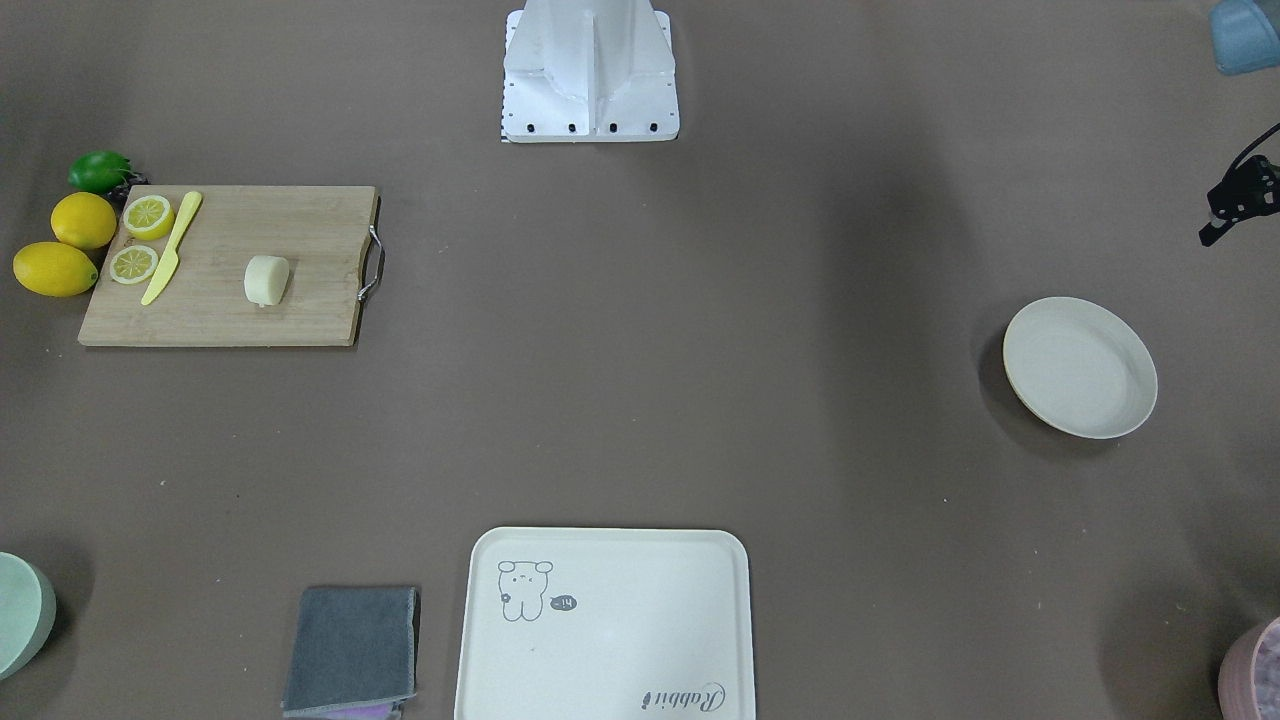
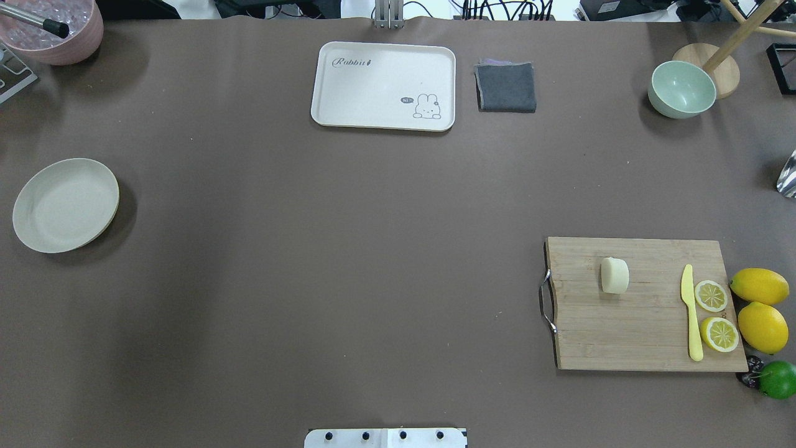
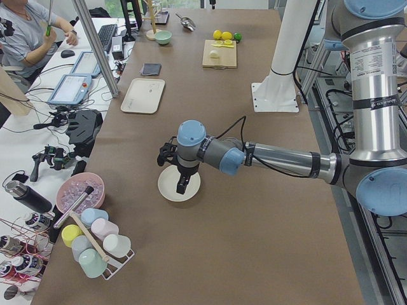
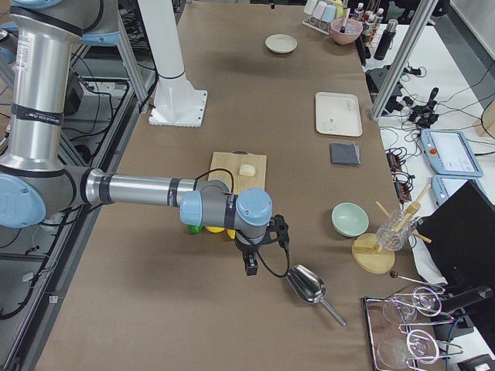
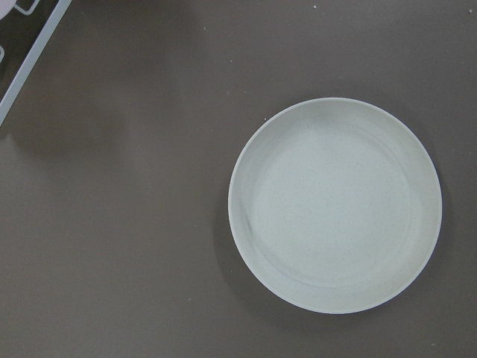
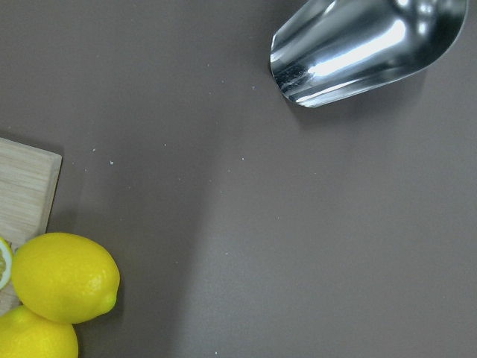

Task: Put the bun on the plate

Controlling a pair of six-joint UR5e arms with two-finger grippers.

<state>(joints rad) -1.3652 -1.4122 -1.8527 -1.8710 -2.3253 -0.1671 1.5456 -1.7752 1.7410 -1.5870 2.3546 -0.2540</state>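
Observation:
The bun (image 2: 614, 275) is a pale cream block lying on a wooden cutting board (image 2: 647, 330) on my right side, with nothing touching it. The plate (image 2: 65, 205), round and off-white, sits bare on the far left and fills the left wrist view (image 5: 335, 205). My left gripper (image 3: 182, 184) hangs above the plate, and I cannot tell whether it is open or shut. My right gripper (image 4: 251, 267) hovers past the board's lemon end beside a metal scoop (image 6: 365, 48); its state cannot be told either.
On the board lie a yellow knife (image 2: 691, 314) and two lemon slices (image 2: 711, 295). Two lemons (image 2: 760, 286) and a lime (image 2: 777, 379) rest beside it. A cream tray (image 2: 383, 86), grey cloth (image 2: 506, 87), green bowl (image 2: 681, 90) and pink bowl (image 2: 53, 31) line the far edge.

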